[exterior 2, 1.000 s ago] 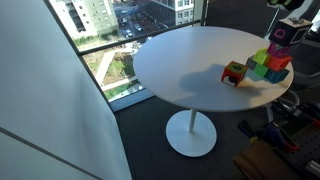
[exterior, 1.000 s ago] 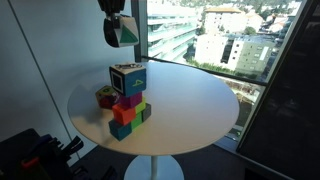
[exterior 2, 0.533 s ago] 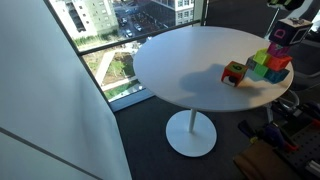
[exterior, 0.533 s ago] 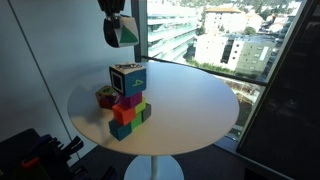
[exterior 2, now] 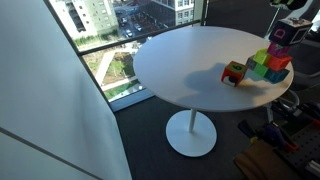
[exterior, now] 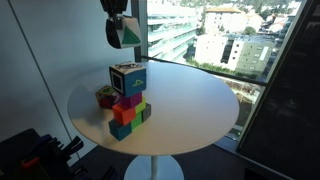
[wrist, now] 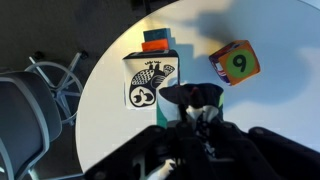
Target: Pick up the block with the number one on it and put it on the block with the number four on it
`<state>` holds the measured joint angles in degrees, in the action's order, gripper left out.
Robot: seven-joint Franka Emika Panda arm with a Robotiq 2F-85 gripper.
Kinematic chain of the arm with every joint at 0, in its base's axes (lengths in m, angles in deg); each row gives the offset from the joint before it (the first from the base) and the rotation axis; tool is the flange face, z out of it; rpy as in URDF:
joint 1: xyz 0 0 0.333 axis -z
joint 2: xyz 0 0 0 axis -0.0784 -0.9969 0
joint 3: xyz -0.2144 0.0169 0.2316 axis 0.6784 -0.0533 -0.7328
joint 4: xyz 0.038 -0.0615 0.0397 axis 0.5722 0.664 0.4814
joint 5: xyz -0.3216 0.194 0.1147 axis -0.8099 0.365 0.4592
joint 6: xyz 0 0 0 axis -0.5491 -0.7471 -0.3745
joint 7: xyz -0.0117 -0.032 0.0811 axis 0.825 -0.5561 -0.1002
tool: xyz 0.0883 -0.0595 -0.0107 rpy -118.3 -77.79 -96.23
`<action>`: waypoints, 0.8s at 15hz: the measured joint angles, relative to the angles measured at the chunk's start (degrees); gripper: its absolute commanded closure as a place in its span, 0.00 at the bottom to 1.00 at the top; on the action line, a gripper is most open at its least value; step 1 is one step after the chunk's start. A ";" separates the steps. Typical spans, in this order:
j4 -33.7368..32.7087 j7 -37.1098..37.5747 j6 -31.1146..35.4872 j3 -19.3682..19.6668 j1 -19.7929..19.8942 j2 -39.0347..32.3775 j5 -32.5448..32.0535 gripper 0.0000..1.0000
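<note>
Above the table [exterior: 195, 105], high near the top of an exterior view, you have the gripper [exterior: 121, 32] pointing straight down from the wrist, with the rest of the arm out of frame. Item held: the block with the number one [exterior: 129, 38], clenched between the fingers and hanging clear of everything under it. It shows a cream-white face with a green area along one edge, and no numeral can be read at this size. In the wrist view the gripper [wrist: 200, 118] fills the lower middle as a dark mass, and the held block can be made out at the fingertips. Item below the fingers, well apart from them: the block with the number four [exterior: 128, 77], a large cube with white faces, a dark blue frame and a yellow-green mark on one teal side. In the wrist view this cube [wrist: 150, 80] lies just beyond the fingertips, toward that picture's left side, its top face white with a black figure printed on it. It sits as the top piece of a stack, resting on a magenta block [exterior: 128, 100], with an orange block [exterior: 122, 114] and a teal block [exterior: 121, 131] lower down. Item beside the stack, on the tabletop: a small yellow-and-red block [wrist: 235, 63] bearing a nine, standing apart from the cube and farther from the fingers.
</note>
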<state>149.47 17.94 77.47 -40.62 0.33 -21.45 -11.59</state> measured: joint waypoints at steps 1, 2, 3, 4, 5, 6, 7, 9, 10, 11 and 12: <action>0.00 0.00 0.00 0.12 0.24 0.00 0.00 0.93; 0.00 -0.01 0.00 0.25 0.45 0.00 0.00 0.93; 0.01 -0.03 0.00 0.38 0.61 0.00 0.00 0.93; 0.04 -0.12 -0.03 0.50 0.75 0.00 0.00 0.93; 0.11 -0.29 -0.05 0.63 0.86 -0.01 0.00 0.93; 0.19 -0.53 -0.06 0.75 0.95 -0.01 0.00 0.93; 0.29 -1.03 -0.08 0.90 1.01 -0.01 0.00 0.93; 0.45 -2.27 -0.26 1.24 1.14 -0.02 0.00 0.93; 0.51 -2.94 -0.51 1.45 1.16 -0.01 0.00 0.93; 0.56 -3.65 -0.86 1.68 1.17 -0.01 0.00 0.93; 0.62 -4.37 -1.26 1.90 1.17 -0.01 -0.06 0.93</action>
<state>150.09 13.57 76.21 -38.72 1.50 -21.46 -11.65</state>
